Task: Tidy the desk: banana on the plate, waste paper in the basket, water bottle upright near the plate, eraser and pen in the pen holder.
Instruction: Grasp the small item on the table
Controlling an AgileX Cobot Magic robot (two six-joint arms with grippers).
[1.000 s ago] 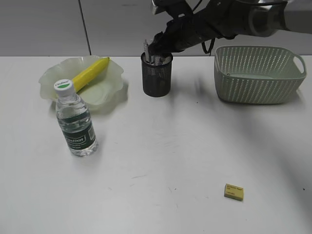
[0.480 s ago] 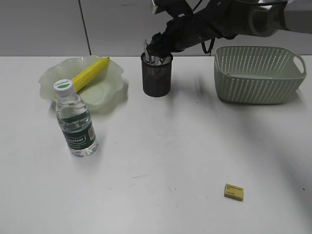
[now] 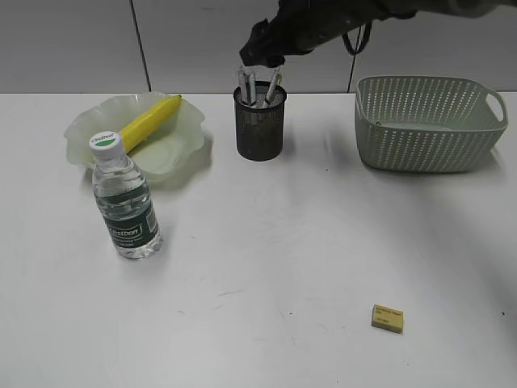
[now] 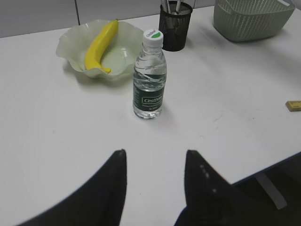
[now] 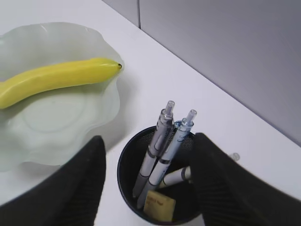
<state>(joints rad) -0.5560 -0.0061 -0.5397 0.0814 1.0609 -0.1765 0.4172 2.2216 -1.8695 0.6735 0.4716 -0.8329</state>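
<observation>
The banana [image 3: 150, 121] lies in the plate [image 3: 97, 123] at the table's [image 3: 275, 259] back left; the water bottle [image 3: 124, 200] stands upright just in front of the plate. The pen holder [image 3: 259, 124], holding pens [image 5: 160, 150] and an eraser [image 5: 159, 205], stands between plate and basket [image 3: 428, 123]. Another eraser [image 3: 388, 318] lies front right

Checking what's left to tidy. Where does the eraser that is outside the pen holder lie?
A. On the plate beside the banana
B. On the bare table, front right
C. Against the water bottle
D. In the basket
B: the small yellow eraser lies alone on the table, away from everything else.
</observation>
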